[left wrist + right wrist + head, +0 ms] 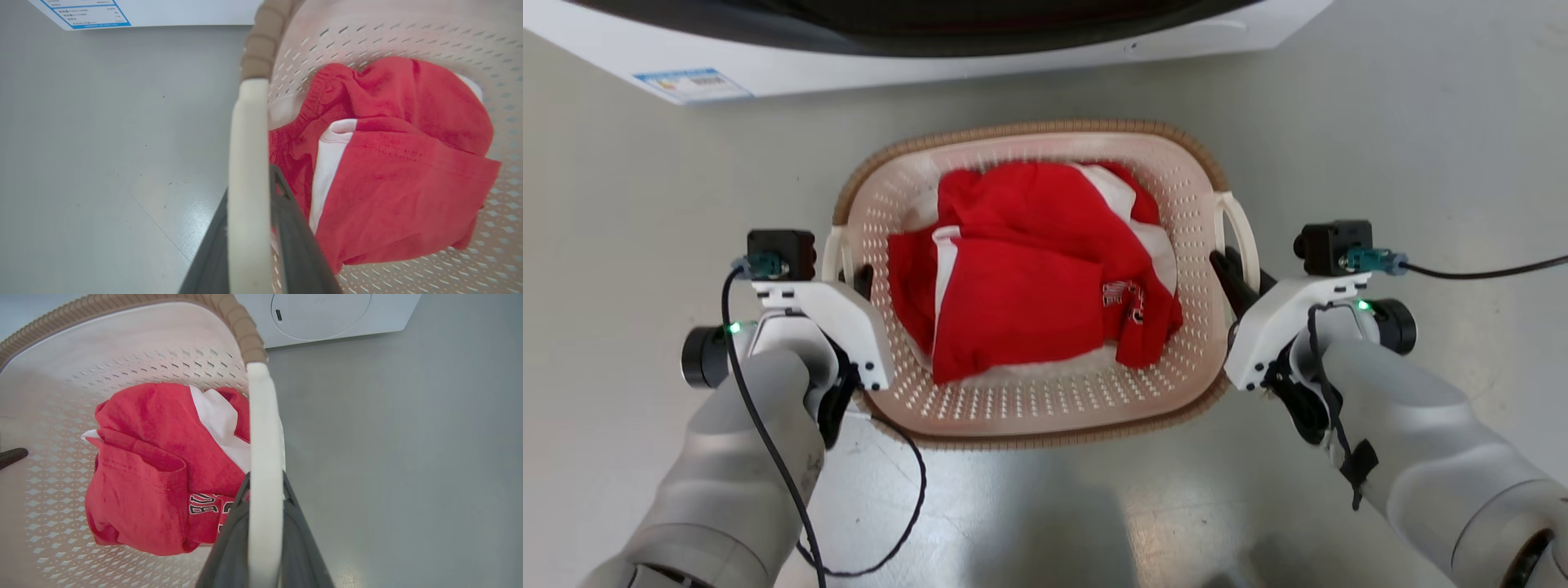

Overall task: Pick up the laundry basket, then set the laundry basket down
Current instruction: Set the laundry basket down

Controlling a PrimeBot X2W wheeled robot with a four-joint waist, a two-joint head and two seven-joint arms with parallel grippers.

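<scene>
The laundry basket (1045, 129), cream-white and perforated with a tan rim, sits in the middle of the head view, between my two arms. Red and white clothes (1029, 269) lie inside it. My left gripper (859, 279) is shut on the basket's left loop handle (833, 253). In the left wrist view the white handle (247, 143) runs between the two dark fingers (294, 228). My right gripper (1235, 282) is shut on the right loop handle (1243, 224). That handle (264, 428) is likewise clamped between the fingers (302, 539). Whether the basket touches the floor, I cannot tell.
A white washer (931, 65) with a blue-edged label (690, 84) stands just beyond the basket; its front also appears in the right wrist view (327, 314). Grey floor (1421, 147) surrounds the basket. Black cables (907, 506) hang from both wrists.
</scene>
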